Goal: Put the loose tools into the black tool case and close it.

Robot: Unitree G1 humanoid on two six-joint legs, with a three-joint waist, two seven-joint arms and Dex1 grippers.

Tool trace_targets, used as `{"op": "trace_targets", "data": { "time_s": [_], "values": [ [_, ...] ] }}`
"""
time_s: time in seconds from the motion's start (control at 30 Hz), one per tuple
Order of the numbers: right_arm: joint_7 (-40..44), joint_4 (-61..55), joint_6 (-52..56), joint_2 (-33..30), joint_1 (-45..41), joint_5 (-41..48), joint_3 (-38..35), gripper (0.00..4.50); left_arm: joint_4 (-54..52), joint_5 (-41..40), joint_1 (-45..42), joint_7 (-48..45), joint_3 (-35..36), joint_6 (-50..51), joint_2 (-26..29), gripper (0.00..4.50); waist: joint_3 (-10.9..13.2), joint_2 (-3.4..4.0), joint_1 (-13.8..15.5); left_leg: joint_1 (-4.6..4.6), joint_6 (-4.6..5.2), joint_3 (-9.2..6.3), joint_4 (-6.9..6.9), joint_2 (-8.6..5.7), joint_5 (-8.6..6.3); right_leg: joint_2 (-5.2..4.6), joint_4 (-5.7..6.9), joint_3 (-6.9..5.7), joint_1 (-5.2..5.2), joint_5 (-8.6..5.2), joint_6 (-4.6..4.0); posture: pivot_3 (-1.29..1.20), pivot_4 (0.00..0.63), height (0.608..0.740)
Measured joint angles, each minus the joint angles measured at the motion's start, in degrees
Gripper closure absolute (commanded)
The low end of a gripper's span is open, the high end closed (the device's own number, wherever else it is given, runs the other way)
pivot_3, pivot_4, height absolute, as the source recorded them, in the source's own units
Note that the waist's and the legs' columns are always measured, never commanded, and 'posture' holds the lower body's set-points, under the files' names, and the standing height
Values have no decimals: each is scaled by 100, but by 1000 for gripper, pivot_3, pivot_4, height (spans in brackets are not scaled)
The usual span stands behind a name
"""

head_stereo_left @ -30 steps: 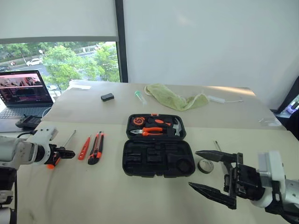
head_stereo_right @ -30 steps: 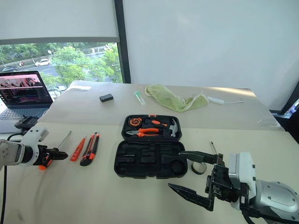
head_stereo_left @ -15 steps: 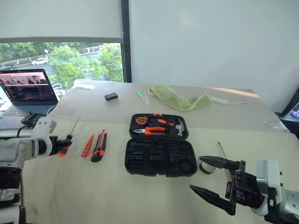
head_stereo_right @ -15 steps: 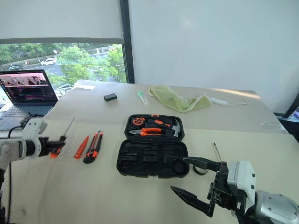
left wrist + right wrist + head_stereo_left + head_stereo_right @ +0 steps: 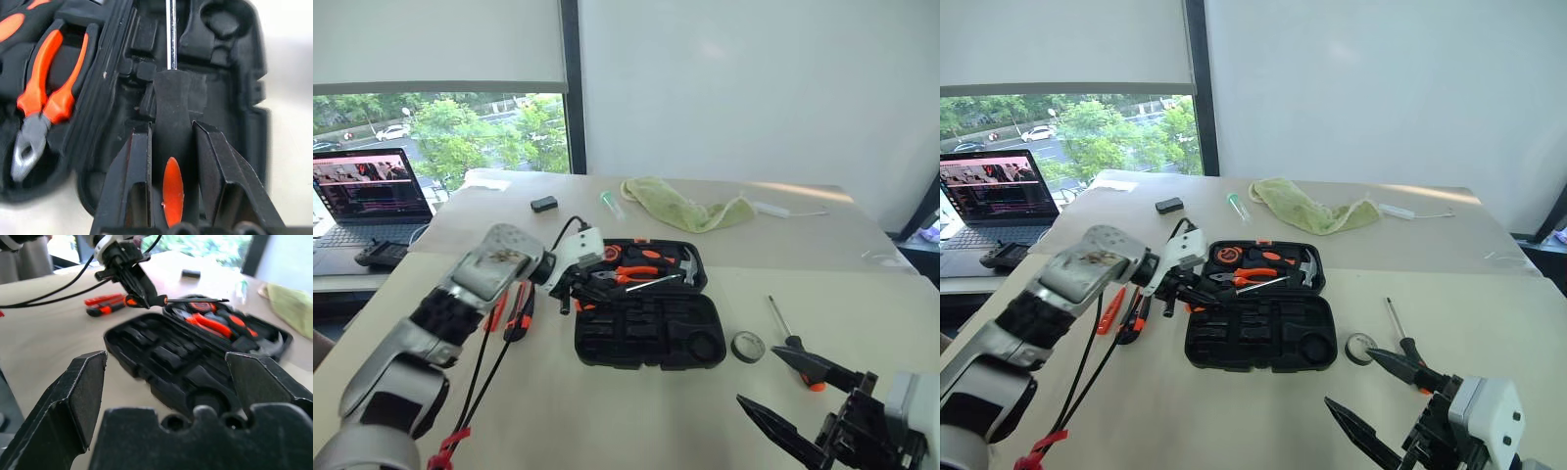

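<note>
Left wrist view: left gripper (image 5: 172, 161) clamped on the black-and-orange handle of a long screwdriver (image 5: 171, 73), shaft reaching out over the moulded slots of the open black tool case (image 5: 230, 83), tool not yet seated. Right gripper (image 5: 803, 397) low at the near right, jaws spread wide, holding nothing. Case (image 5: 646, 328) lying open at mid-table, pliers (image 5: 631, 276) and hammer (image 5: 685, 264) already bedded in the far half. Outstanding, by the look of it: second long screwdriver (image 5: 790, 333) and small tape roll (image 5: 747, 346) on the table right of the case; utility knife (image 5: 1141, 315) and small orange tester screwdriver (image 5: 1110, 309) left of it, partly behind the left arm. Lid unclosed. Judged early: no loose tool yet stowed. No legible brand or lettering on tools or case.
</note>
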Motion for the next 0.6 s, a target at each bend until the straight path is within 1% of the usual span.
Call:
{"op": "trace_targets", "data": {
  "time_s": [0.07,0.1,0.13,0.23,0.43,0.6],
  "values": [
    [-93,-11,2,1,294,47,-115,0,459,287,-209,-49,-165,-228,-258,3717,0,0,-2,-3,10,0,1,6,-6,-6,-3,4,-2,-3,4,0,150,740],
    [-142,-11,2,-6,385,86,-139,0,637,399,-238,-70,-227,-320,-352,3717,1,-2,-50,-6,16,2,2,5,-10,-12,-4,9,-7,-5,8,0,150,740],
    [-176,-30,-49,-27,691,125,-186,0,991,580,-325,-158,-343,-544,-566,3717,1,-1,-67,-10,25,0,3,-3,-15,-26,2,4,-7,-13,22,0,150,740],
    [-186,-31,-237,-50,1138,123,-302,0,1519,964,-367,-355,-472,-1064,-696,3717,2,-3,-91,-16,33,1,4,-3,-20,-27,-5,5,-11,-15,25,0,150,740],
    [-416,-43,-544,-184,1258,131,-306,0,2058,1500,-417,-394,-522,-1463,-1045,3717,3,-4,-63,-38,61,-4,46,-7,-37,-44,-5,-6,-11,-15,45,0,150,740],
    [-713,-48,-759,-477,1263,168,-127,0,2378,1777,-532,-367,-454,-1613,-1275,3717,3,-4,-35,-34,70,-4,58,-14,-42,-55,-5,-4,0,-12,56,0,150,740]
  ]
}}
